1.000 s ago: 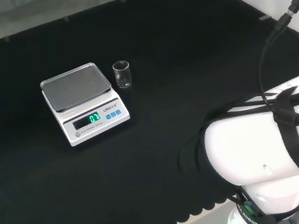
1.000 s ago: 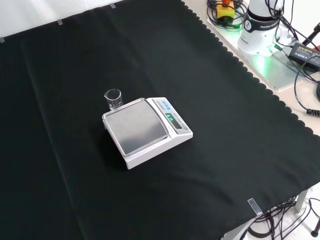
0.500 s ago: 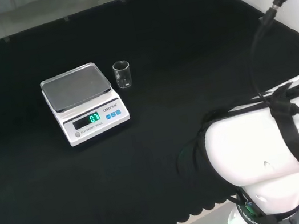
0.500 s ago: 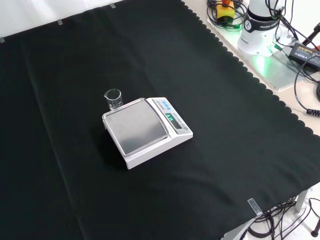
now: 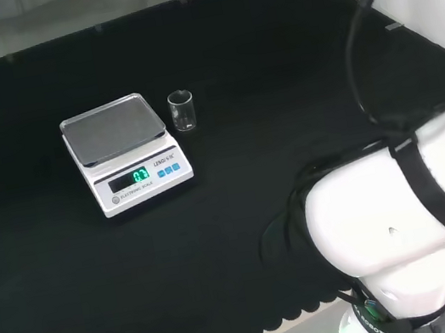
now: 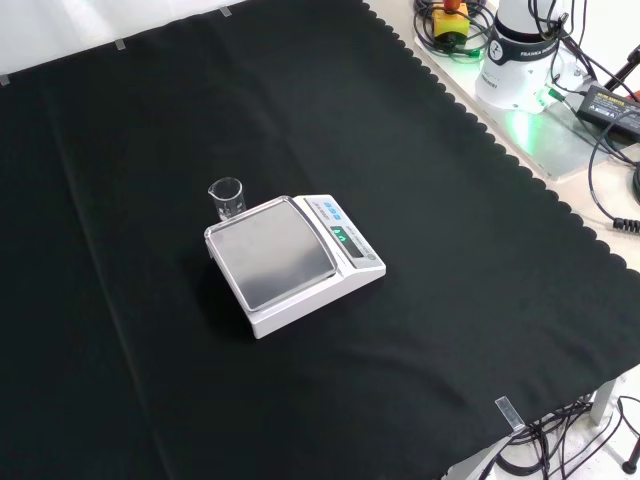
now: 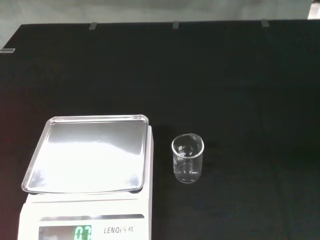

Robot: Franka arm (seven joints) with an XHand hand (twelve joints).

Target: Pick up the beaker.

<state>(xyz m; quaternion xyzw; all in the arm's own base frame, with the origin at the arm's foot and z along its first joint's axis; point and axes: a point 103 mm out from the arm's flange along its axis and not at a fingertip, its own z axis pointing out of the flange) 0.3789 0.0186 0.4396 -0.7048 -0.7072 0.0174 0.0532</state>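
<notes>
Beaker (image 5: 182, 110) upright on the cloth (image 5: 262, 99), just beside the scale (image 5: 125, 153), not touching as far as I can tell; in the head view it's off the scale's right edge, level with the pan (image 5: 111, 128), and in the front view it sits just past the scale's far left corner (image 6: 227, 199). Looks empty, clear glass, small pour lip visible from the wrist cam (image 7: 188, 158). Pan is bare, display lit, so I read the beaker as parked next to the scale rather than being weighed. I can't tell what the hand is doing: no fingers where I can judge them, nothing gripped that I can see. The wrist cam has the beaker roughly centred with the scale beside it, so I judge I'm lined up on it from a distance, approach stage, pickup not begun. Side of the beaker away from the scale is open cloth, so I'd come in from there; the scale side is tight and fingers could knock the pan or tip the glass. It's light and slick, easy to shove over.
</notes>
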